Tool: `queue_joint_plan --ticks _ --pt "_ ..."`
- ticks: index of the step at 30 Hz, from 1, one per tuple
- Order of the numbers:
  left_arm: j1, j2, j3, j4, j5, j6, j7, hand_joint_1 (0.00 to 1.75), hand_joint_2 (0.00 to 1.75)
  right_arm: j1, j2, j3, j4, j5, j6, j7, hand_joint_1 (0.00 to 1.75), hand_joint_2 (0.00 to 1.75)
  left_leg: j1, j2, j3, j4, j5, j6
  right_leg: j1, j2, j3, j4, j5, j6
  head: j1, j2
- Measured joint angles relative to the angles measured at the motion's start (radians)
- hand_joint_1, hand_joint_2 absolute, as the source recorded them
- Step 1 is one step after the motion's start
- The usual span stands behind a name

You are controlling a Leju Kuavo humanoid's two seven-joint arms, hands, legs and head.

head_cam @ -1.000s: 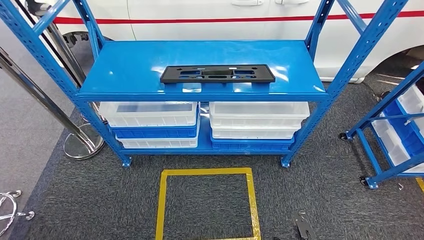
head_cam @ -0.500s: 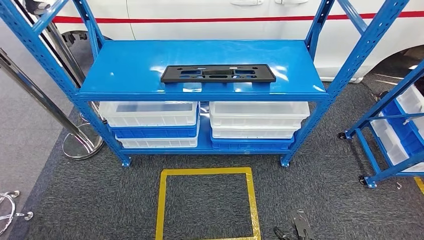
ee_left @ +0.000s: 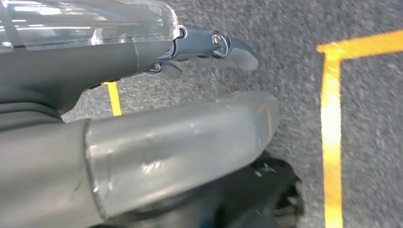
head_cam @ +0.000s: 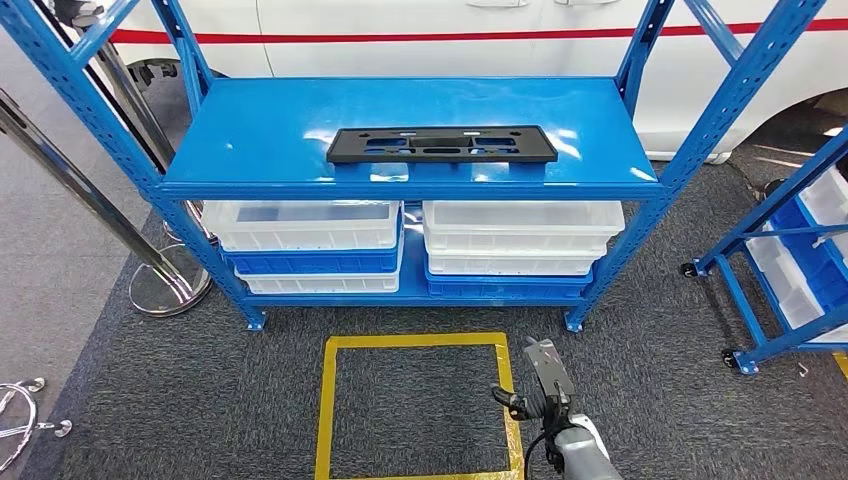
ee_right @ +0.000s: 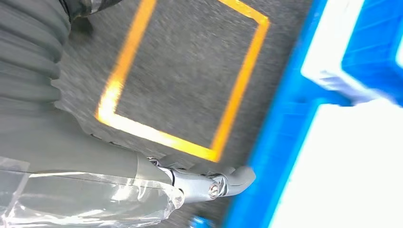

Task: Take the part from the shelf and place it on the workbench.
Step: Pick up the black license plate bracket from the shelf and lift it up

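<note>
Head view: the reach is only starting, with the part untouched on the shelf.

I see the black plastic bracket [head_cam: 441,144] lying flat on the blue shelf [head_cam: 270,130], near its front edge and about midway along, nothing touching it. My right hand [head_cam: 545,385] is low over the carpet by the right side of the yellow tape square [head_cam: 415,405], well short of the rack; it holds nothing, and its fingers look loosely apart. My left hand [ee_left: 142,109] hangs over the carpet, also holding nothing, with its thumb and fingers apart. I judge that the next move calls for raising both arms to shelf height and bringing them to the bracket's two ends. No worktop shows here.
</note>
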Motion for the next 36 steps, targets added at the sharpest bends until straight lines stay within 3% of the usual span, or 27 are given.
queue_joint_plan --ticks 2,4,6,7,8,9,11,12,14,17,19,21,23,24,25,27,29,31,33,35,36 --pt "-0.011 -0.002 0.012 -0.002 -0.021 -0.002 -0.001 0.00 0.00 -0.021 0.015 0.045 0.000 0.027 -0.028 -0.010 0.00 0.87 0.002 -0.001 -0.006 0.014 -0.013 -0.011 -0.004 0.000 0.002 -0.006 0.004 -0.010 0.000 0.000" --pt "-0.019 -0.003 0.020 -0.004 -0.039 -0.005 0.000 0.00 0.00 -0.043 0.030 0.096 -0.002 0.054 -0.060 -0.012 0.00 0.87 0.007 -0.002 -0.042 0.094 -0.060 -0.023 -0.009 0.000 0.004 -0.012 0.007 -0.020 0.000 0.000" --pt "-0.027 -0.004 0.029 -0.005 -0.054 -0.008 0.001 0.00 0.00 -0.063 0.043 0.148 -0.003 0.080 -0.091 -0.007 0.00 1.75 0.013 -0.002 -0.107 0.225 -0.116 -0.033 -0.009 -0.001 0.004 -0.012 0.007 -0.024 0.000 0.000" --pt "-0.031 -0.004 0.033 -0.005 -0.061 -0.009 0.002 0.00 0.00 -0.070 0.049 0.177 -0.004 0.095 -0.106 -0.003 0.00 1.75 0.016 -0.002 -0.133 0.272 -0.126 -0.036 -0.009 -0.001 0.004 -0.011 0.006 -0.024 0.000 0.000" --pt "-0.035 -0.004 0.036 -0.005 -0.067 -0.010 0.004 0.00 0.00 -0.076 0.053 0.205 -0.005 0.108 -0.121 0.003 0.00 1.75 0.018 -0.002 -0.143 0.285 -0.117 -0.039 -0.009 -0.001 0.005 -0.011 0.005 -0.024 0.000 0.000" --pt "-0.038 -0.005 0.039 -0.006 -0.073 -0.011 0.005 0.00 0.00 -0.082 0.058 0.236 -0.009 0.123 -0.137 0.011 0.00 1.75 0.020 -0.001 -0.135 0.259 -0.089 -0.040 -0.009 -0.001 0.007 -0.010 0.004 -0.023 0.000 0.000" --pt "-0.045 -0.005 0.042 -0.006 -0.085 -0.013 0.007 0.00 0.00 -0.096 0.066 0.296 -0.019 0.152 -0.169 0.028 0.00 1.75 0.024 -0.002 -0.079 0.129 -0.012 -0.039 -0.010 0.001 0.012 -0.009 0.000 -0.018 0.000 0.000" --pt "-0.049 -0.006 0.044 -0.007 -0.090 -0.015 0.008 0.00 0.00 -0.105 0.069 0.325 -0.026 0.167 -0.186 0.038 0.00 1.75 0.023 -0.002 -0.052 0.066 0.013 -0.036 -0.009 0.002 0.012 -0.007 -0.001 -0.013 0.000 0.000" --pt "-0.058 -0.008 0.046 -0.007 -0.100 -0.018 0.010 0.00 0.00 -0.121 0.072 0.378 -0.042 0.196 -0.217 0.061 0.00 1.75 0.019 -0.003 -0.031 0.011 0.023 -0.028 -0.006 0.002 0.008 -0.005 -0.001 -0.002 0.000 0.000" --pt "-0.066 -0.011 0.051 -0.007 -0.113 -0.026 0.010 0.00 0.00 -0.137 0.075 0.460 -0.073 0.243 -0.261 0.098 0.00 1.75 0.019 -0.004 -0.031 0.001 0.029 -0.010 -0.007 0.001 0.005 -0.002 -0.004 0.014 0.000 0.000" --pt "-0.074 -0.014 0.057 -0.009 -0.123 -0.032 0.010 0.00 0.00 -0.151 0.076 0.514 -0.095 0.275 -0.291 0.124 0.00 1.75 0.022 -0.003 -0.028 -0.009 0.035 0.003 -0.008 0.000 -0.022 0.058 -0.045 0.022 0.000 0.000" --pt "-0.083 -0.017 0.061 -0.011 -0.130 -0.037 0.010 0.00 0.00 -0.162 0.075 0.568 -0.117 0.307 -0.321 0.153 0.00 0.87 0.018 -0.002 -0.030 -0.009 0.037 0.010 -0.008 0.000 -0.085 0.188 -0.106 0.026 0.000 0.000" --pt "-0.090 -0.019 0.064 -0.013 -0.137 -0.041 0.009 0.00 0.00 -0.164 0.074 0.617 -0.140 0.338 -0.344 0.182 0.00 0.00 0.015 -0.002 -0.031 -0.008 0.036 0.012 -0.008 0.000 -0.131 0.275 -0.125 0.026 0.000 0.000" --pt "-0.091 -0.019 0.065 -0.013 -0.140 -0.043 0.008 0.00 0.00 -0.164 0.074 0.635 -0.150 0.351 -0.353 0.194 0.00 0.00 0.014 -0.002 -0.030 -0.007 0.035 0.012 -0.008 0.000 -0.136 0.280 -0.115 0.025 0.000 0.000" --pt "-0.093 -0.019 0.065 -0.013 -0.142 -0.045 0.008 0.00 0.00 -0.165 0.074 0.652 -0.162 0.363 -0.361 0.206 0.00 0.00 0.013 -0.003 -0.030 -0.006 0.035 0.012 -0.008 0.000 -0.125 0.254 -0.091 0.023 0.000 0.000" --pt "-0.096 -0.022 0.067 -0.014 -0.148 -0.046 0.005 0.00 0.00 -0.169 0.071 0.687 -0.191 0.389 -0.381 0.233 0.00 0.00 0.012 -0.003 -0.029 -0.002 0.031 0.011 -0.006 -0.001 -0.073 0.138 -0.026 0.014 0.000 0.000" --pt "-0.102 -0.027 0.068 -0.014 -0.155 -0.048 0.002 0.00 0.00 -0.177 0.066 0.733 -0.226 0.419 -0.404 0.269 0.00 0.00 0.007 -0.003 -0.031 0.004 0.027 0.006 -0.001 -0.001 -0.024 0.028 0.012 0.004 0.000 0.000" --pt "-0.107 -0.030 0.069 -0.014 -0.163 -0.049 0.000 0.00 0.00 -0.181 0.058 0.781 -0.257 0.448 -0.424 0.312 0.00 0.00 0.005 -0.002 -0.035 0.006 0.026 -0.003 0.005 0.001 -0.015 0.002 0.011 -0.001 0.000 0.000" --pt "-0.113 -0.031 0.070 -0.015 -0.170 -0.049 -0.003 0.00 0.00 -0.183 0.048 0.826 -0.287 0.475 -0.442 0.358 0.00 0.00 0.006 -0.002 -0.036 0.007 0.022 -0.012 0.000 0.002 -0.014 -0.005 0.015 -0.009 0.000 0.000" --pt "-0.118 -0.031 0.070 -0.016 -0.176 -0.051 -0.006 0.00 0.00 -0.185 0.041 0.868 -0.316 0.503 -0.461 0.404 0.00 0.00 0.007 -0.003 -0.057 0.058 -0.014 -0.022 -0.007 0.002 -0.010 -0.014 0.020 -0.019 0.000 0.000" --pt "-0.120 -0.031 0.071 -0.016 -0.179 -0.052 -0.006 0.00 0.00 -0.186 0.037 0.888 -0.329 0.516 -0.471 0.429 0.00 0.00 0.011 -0.003 -0.082 0.113 -0.044 -0.027 -0.008 0.001 -0.009 -0.016 0.021 -0.021 0.000 0.000"
